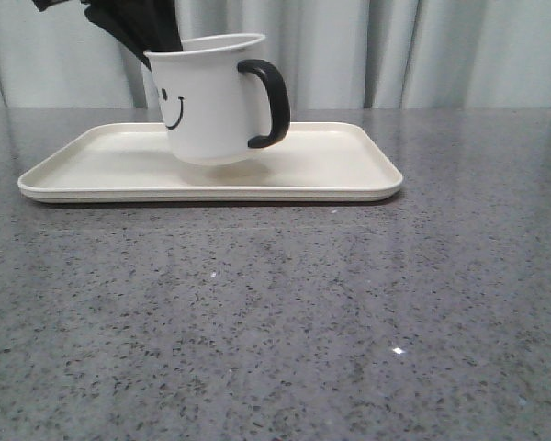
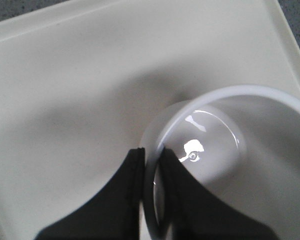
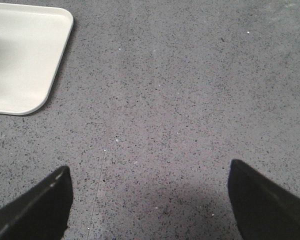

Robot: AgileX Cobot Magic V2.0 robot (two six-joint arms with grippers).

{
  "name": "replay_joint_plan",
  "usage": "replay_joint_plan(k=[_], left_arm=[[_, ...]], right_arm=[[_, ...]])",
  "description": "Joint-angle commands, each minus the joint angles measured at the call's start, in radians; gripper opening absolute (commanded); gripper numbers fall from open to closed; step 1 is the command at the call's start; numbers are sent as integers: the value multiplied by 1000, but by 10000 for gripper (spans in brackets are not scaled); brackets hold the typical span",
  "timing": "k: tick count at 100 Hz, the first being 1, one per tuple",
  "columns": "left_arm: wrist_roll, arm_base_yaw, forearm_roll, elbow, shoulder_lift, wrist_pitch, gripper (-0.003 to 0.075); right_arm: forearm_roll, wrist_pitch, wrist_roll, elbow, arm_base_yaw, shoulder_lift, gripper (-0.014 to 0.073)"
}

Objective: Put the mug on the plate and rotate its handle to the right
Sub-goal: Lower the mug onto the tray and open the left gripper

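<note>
Two risks show in the front view: the mug (image 1: 213, 99) hangs tilted just above the plate (image 1: 92, 152), pinched at its rim by the left hand (image 1: 147, 46), so an early release could let it land on its edge and tip; its handle (image 1: 268, 103) already points right. From the left wrist, the fingers (image 2: 122, 200) clamp the thin mug wall, one inside and one outside, a narrow hold that might slip. From the right wrist, the right hand (image 3: 147, 200) hangs spread and empty over the counter (image 3: 190, 90), well clear of the plate's corner.
</note>
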Motion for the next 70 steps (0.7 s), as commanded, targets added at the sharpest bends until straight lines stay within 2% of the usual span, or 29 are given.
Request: replay_joint_plan(k=[1,62,70], left_arm=[[-15,-11,-7,-38,-28,-21,-20],[-29,-11,25,-38,-9,-2,-17],[-29,-11,25,-38,-9,-2,7]], right_arm=[[3,-70,-2,-32,1,8,625],[3,-75,-2,-32,1,8,625],[3,-75,-2,-32,1,8,625]])
